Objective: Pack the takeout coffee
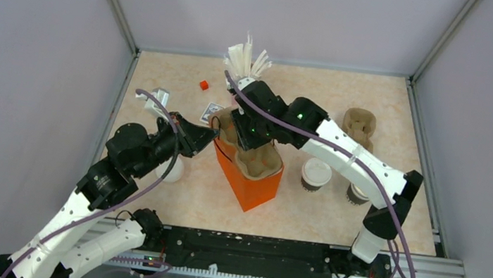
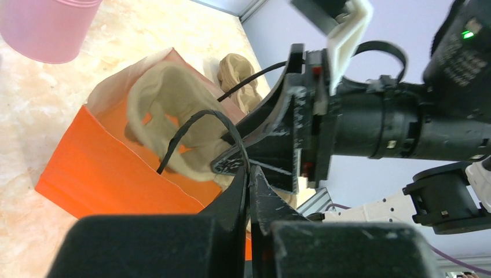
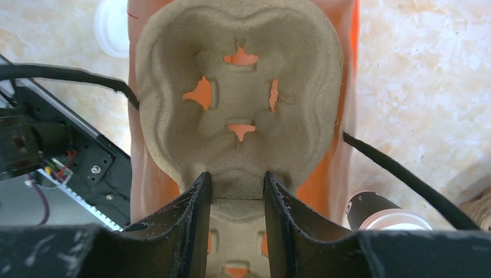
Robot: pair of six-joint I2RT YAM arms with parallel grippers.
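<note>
Bag [image 1: 250, 182]: orange paper, boxy, upright, mouth open, thin black cord handle [image 2: 197, 119].
Tray [image 3: 240, 75]: tan moulded pulp, rough and matt, with rounded lobes; slots in the cup well showed orange through. It sat in the bag mouth with its top sticking out.
Coffee [image 1: 315, 174]: short dark brown paper cup with a round white plastic lid, upright on the worktop [image 1: 320, 91] just right of the bag.
Worktop: cream-peach marbled sheet, matt, with a black rail [image 1: 272, 255] along the near edge.
Room: plain grey-lilac walls [image 1: 281, 8], metal corner posts.
Left fingers [image 2: 234, 202]: closed, pinching the handle at the bag's left rim.
Right fingers [image 3: 191, 220]: part open, clamped on the tray's middle ridge over the bag.
Coffee vs fingers: right of both, apart, untouched.
</note>
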